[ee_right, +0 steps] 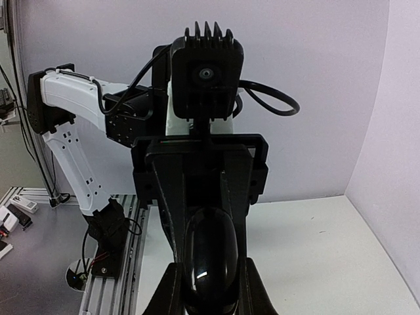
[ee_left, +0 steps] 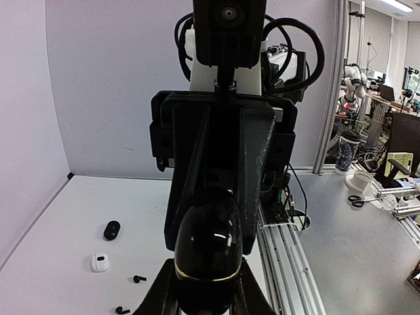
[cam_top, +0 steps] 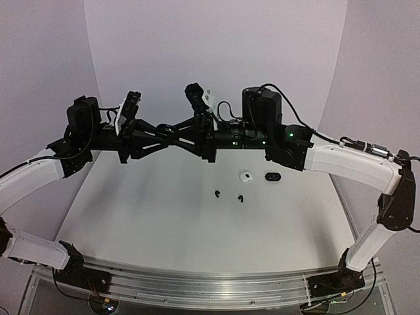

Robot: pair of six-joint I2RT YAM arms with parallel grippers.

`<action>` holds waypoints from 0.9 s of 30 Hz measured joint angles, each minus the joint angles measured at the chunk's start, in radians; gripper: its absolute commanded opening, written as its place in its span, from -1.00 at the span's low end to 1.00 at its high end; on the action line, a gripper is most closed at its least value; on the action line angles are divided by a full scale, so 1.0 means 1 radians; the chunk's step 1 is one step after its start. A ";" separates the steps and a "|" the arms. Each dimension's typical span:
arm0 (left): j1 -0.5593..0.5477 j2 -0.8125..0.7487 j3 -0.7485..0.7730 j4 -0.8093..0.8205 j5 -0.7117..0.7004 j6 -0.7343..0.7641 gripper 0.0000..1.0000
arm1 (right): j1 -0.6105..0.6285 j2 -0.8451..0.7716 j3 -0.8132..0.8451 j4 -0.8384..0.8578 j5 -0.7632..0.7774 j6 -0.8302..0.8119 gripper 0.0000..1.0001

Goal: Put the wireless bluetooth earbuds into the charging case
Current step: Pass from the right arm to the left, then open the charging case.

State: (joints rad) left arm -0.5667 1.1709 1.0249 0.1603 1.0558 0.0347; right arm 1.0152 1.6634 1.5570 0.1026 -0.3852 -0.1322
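black and shiny, a pebble-like case point(ee_left: 207, 252) hangs high over the counter point(cam_top: 164, 223), with the left gripper point(ee_left: 205, 295) squeezed tight on it from one side and the right gripper point(ee_right: 210, 295) clamped on it from the other. two tiny black earbuds point(cam_top: 217, 193) lie loose on the counter, near a white case point(cam_top: 247, 176) and a small black case point(cam_top: 272, 176), not touching them. i think the job has hardly begun: no earbud sits in any case that i can see, so each one must be picked up and put in.

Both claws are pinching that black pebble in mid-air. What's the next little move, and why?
Probably open the right claw and leave the case to the left one: left claw and right claw both grip it, its seam looks shut, and black earbuds lie loose on the table.
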 measured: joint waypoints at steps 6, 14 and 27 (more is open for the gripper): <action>0.000 0.000 0.001 -0.003 0.006 0.008 -1.00 | 0.000 0.000 0.000 -0.001 -0.001 0.000 -0.95; -0.003 0.000 0.001 -0.034 0.005 0.052 -1.00 | 0.004 0.000 0.000 -0.008 0.066 0.031 -0.13; 0.001 0.000 0.001 -0.088 -0.010 0.100 -1.00 | 0.007 0.001 0.001 -0.047 0.121 0.138 -0.16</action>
State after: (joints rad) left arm -0.5655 1.1709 1.0264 0.0725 1.0457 0.1352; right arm 1.0218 1.6642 1.5578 0.0559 -0.2644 0.0055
